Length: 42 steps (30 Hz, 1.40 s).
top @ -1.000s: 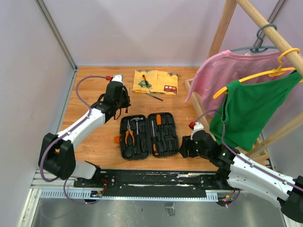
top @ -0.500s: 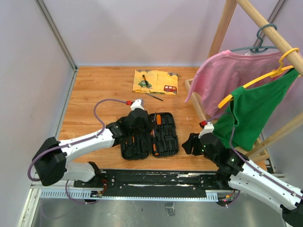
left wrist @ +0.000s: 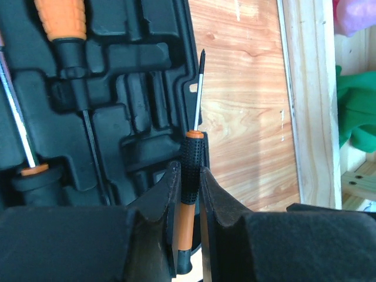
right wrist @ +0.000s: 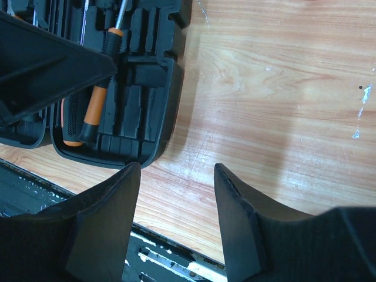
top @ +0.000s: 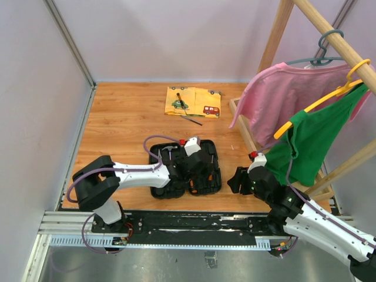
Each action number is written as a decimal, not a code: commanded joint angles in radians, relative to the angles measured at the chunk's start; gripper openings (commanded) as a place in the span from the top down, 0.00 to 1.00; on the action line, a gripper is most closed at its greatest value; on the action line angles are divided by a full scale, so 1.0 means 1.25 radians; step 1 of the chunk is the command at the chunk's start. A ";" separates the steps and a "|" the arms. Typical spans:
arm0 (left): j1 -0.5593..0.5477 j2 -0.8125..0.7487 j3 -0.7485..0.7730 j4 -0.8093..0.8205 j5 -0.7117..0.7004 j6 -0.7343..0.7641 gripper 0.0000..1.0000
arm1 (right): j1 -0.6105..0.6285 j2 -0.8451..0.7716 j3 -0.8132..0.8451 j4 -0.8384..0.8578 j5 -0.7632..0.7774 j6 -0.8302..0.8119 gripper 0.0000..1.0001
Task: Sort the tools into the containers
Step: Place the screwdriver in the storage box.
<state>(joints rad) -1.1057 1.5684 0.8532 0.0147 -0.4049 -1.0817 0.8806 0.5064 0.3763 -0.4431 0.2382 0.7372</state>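
Observation:
My left gripper (left wrist: 188, 171) is shut on a small screwdriver (left wrist: 191, 158) with a black-and-orange handle, its tip pointing away over the right rim of the open black case (left wrist: 135, 117). From above, the left gripper (top: 197, 164) hangs over the case (top: 157, 182). The same screwdriver (right wrist: 97, 100) shows in the right wrist view above the case's right half (right wrist: 150, 100). A larger orange-handled screwdriver (left wrist: 61, 23) and a thin-shafted one (left wrist: 23, 147) lie in moulded slots. My right gripper (right wrist: 176, 170) is open over bare wood right of the case. Two more screwdrivers (top: 180, 101) (top: 191, 120) lie at the yellow cloth.
The yellow cloth (top: 192, 101) printed with cars lies at the back of the table. A wooden clothes rack (top: 276, 41) with a pink shirt (top: 282, 94) and a green shirt (top: 311, 141) on hangers stands on the right, its base (left wrist: 302, 106) close to the case.
My left arm swung from the back left of the table to over the case's right half. The right arm shifted slightly and the green shirt's hanger tilted.

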 commanded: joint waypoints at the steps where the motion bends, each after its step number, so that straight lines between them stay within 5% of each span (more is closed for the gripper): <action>1: -0.010 0.040 0.037 0.065 -0.048 -0.061 0.99 | -0.012 -0.022 -0.005 -0.039 0.027 0.013 0.45; 16: -0.010 0.095 0.034 0.070 -0.030 -0.110 0.95 | -0.013 -0.035 -0.016 -0.053 0.029 0.013 0.45; 42: -0.020 0.079 -0.027 0.145 0.023 -0.116 0.61 | -0.012 -0.003 -0.016 -0.037 0.025 0.020 0.45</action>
<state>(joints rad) -1.1217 1.6855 0.8257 0.1390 -0.3901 -1.2388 0.8806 0.5037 0.3649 -0.4915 0.2478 0.7467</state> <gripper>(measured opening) 0.386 0.554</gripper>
